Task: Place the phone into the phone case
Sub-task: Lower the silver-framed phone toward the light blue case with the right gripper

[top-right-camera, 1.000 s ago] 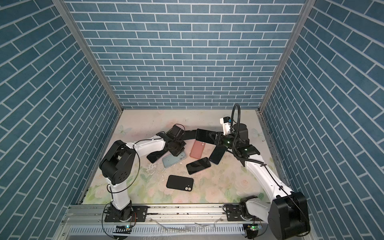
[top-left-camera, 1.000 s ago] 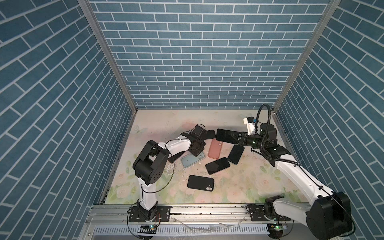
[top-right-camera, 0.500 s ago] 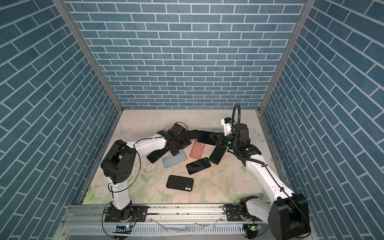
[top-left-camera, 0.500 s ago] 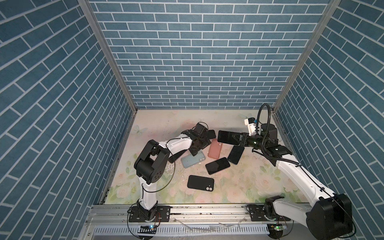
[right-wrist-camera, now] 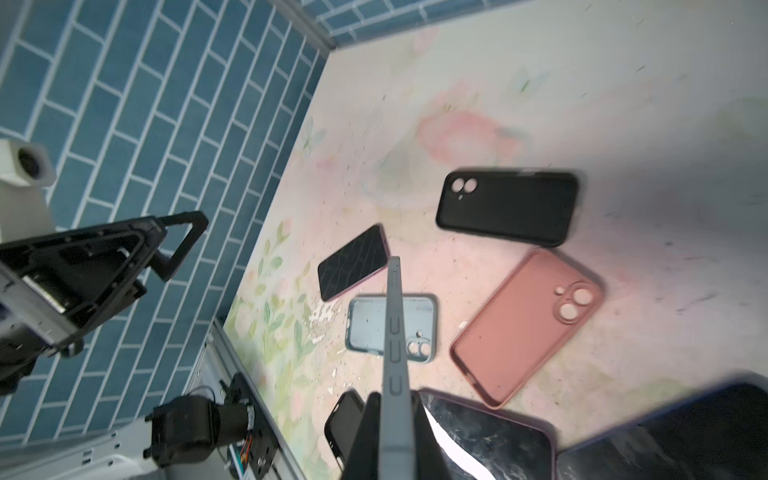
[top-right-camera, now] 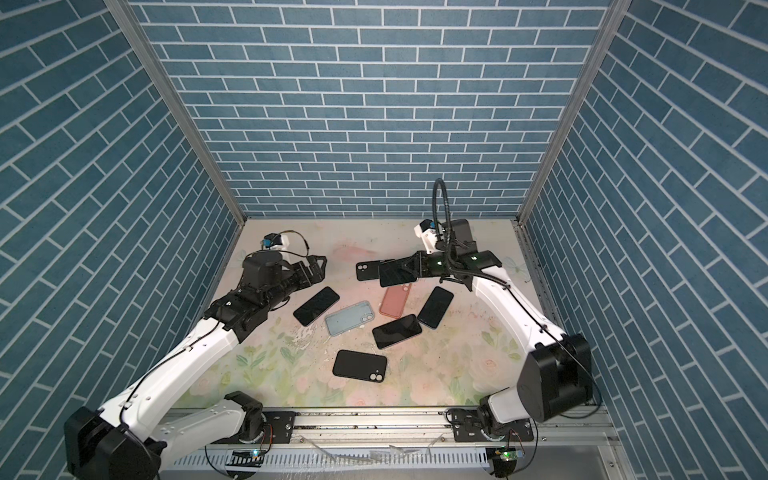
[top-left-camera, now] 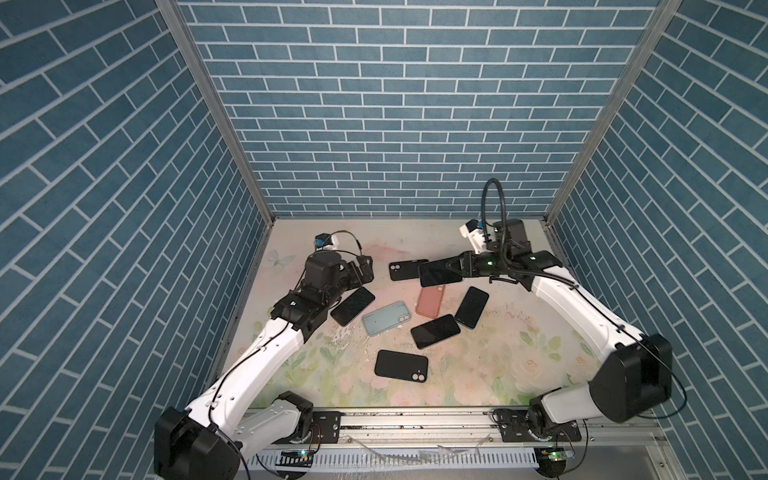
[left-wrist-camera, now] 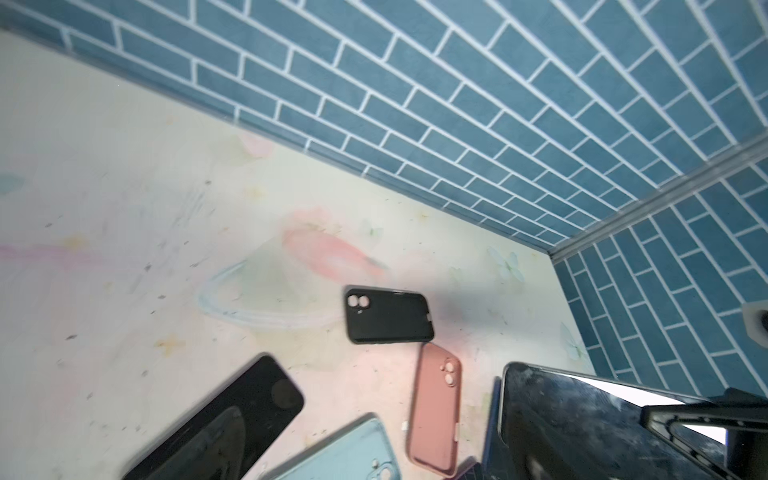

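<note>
Left hand (top-left-camera: 362, 269) spread wide and empty beside a loose phone (top-left-camera: 353, 306), then pale blue case (top-left-camera: 386, 318), black case (top-left-camera: 405, 270) and pink case (top-left-camera: 430, 300) lying on the bench (top-left-camera: 498, 353), then right hand (top-left-camera: 455, 266) clamped on the held phone (top-left-camera: 439, 275), which overlaps both latter cases in both top views.

No writing, brand, number or sign can be read in any view. The phone (top-left-camera: 436, 275) shows only a dark, blank screen. The black phone case (left-wrist-camera: 388, 316), the pink phone case (left-wrist-camera: 434, 401) and the pale blue phone case (top-left-camera: 386, 318) carry no legible marking.
</note>
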You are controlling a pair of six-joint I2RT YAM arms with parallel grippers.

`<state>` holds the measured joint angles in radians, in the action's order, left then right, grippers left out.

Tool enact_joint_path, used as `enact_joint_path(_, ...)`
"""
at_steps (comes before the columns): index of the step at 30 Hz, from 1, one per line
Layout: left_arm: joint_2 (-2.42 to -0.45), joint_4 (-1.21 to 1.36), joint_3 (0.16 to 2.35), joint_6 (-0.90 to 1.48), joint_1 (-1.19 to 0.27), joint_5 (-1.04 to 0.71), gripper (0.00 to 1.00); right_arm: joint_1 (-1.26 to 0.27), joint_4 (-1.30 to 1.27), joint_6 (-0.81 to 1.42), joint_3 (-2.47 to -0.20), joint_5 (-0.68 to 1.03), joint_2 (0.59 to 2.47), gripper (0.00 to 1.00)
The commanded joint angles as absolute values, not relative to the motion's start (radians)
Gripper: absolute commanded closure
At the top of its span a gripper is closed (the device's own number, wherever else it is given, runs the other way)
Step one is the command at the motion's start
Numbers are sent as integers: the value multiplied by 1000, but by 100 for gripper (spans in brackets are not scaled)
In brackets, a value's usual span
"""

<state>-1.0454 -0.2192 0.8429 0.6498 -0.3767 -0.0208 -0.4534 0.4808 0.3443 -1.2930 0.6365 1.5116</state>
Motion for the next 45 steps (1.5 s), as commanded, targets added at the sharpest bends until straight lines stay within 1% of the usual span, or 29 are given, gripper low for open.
enact_joint_path(1, -1010, -204, 728, 682, -295, -245, 0, -517, 576, 267, -1375, 732, 1601, 100)
enact_joint_path(5, -966, -159, 593, 718, -297, -327, 1, -570, 639, 243, -1474, 748, 1735, 100)
enact_joint_path(9, -981, -87, 493, 792, -297, -408, 1, -609, 659, 236, -1548, 765, 1845, 100)
enact_joint_path(14, -1018, -29, 434, 862, -299, -417, 0, -657, 622, 241, -1595, 770, 1931, 100)
enact_joint_path(22, -1108, 146, 357, 981, -304, -447, 1, -698, 493, 306, -1558, 789, 1990, 100)
enact_joint_path(24, -1132, 184, 343, 1012, -304, -446, 2, -703, 469, 315, -1547, 797, 2004, 100)
enact_joint_path(40, -1313, 377, 307, 1095, -326, -444, 4, -704, 468, 350, -1520, 799, 2096, 100)
enact_joint_path(45, -1353, 424, 302, 1123, -336, -446, 5, -704, 517, 355, -1525, 783, 2126, 100)
